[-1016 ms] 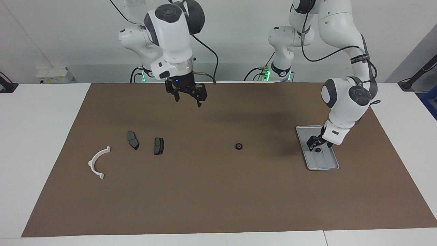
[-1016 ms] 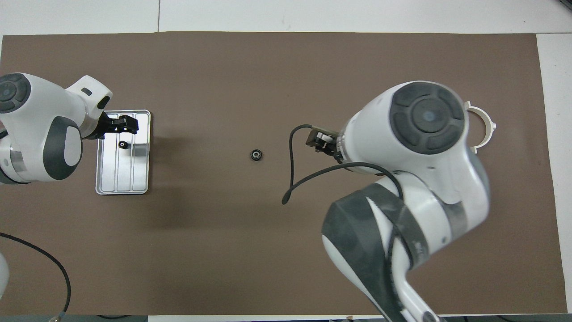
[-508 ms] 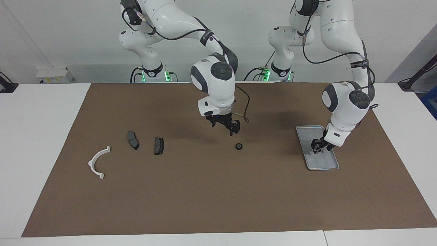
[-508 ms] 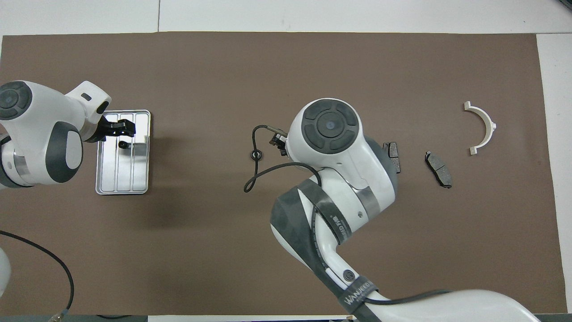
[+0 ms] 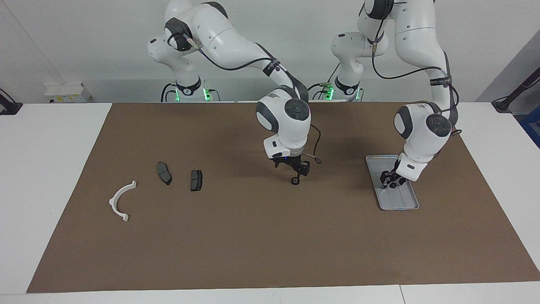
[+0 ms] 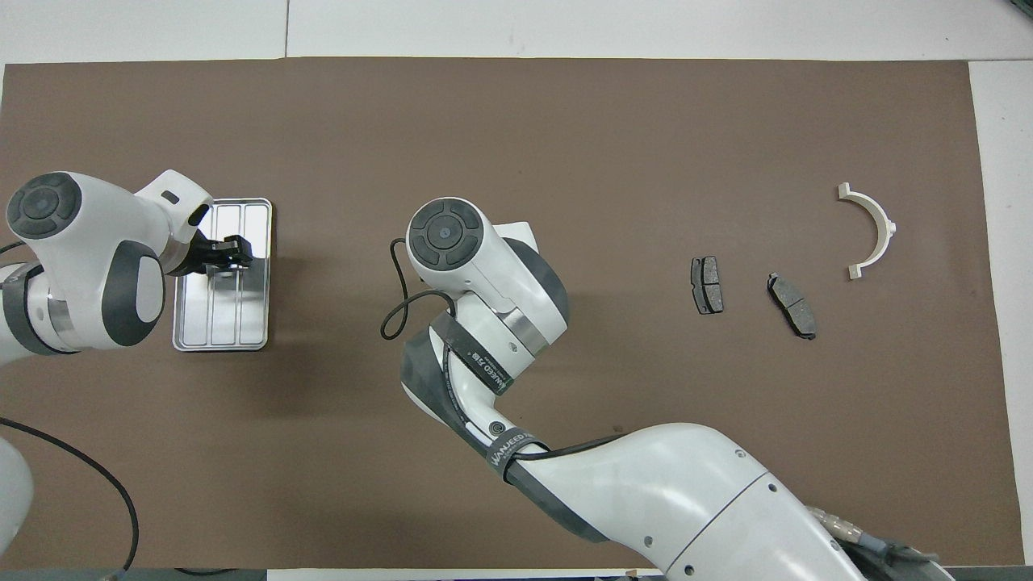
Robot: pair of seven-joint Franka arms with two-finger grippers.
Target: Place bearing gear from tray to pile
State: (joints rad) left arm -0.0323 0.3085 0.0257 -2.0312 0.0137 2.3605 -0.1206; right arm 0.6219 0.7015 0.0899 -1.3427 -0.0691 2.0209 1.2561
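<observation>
The left gripper (image 5: 391, 181) is down in the flat silver-grey ridged metal tray (image 5: 405, 202), fingers part open around a small black bearing gear (image 5: 393, 185). The right gripper (image 5: 298, 174) (at mid-mat) straddles a second black gear (image 5: 295, 181); whether it pinches is unclear. The white half-ring bracket (image 5: 121, 200) and dark brake pads (image 5: 164, 172) lie toward the right arm's end.

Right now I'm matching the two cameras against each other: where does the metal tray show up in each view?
Facing view: the tray lies at the picture's right, toward the left arm's end, with the left gripper over it.
Overhead view: the tray lies at the picture's left, with the left gripper over it.
Shared landmark: the white half-ring bracket, toward the right arm's end.
</observation>
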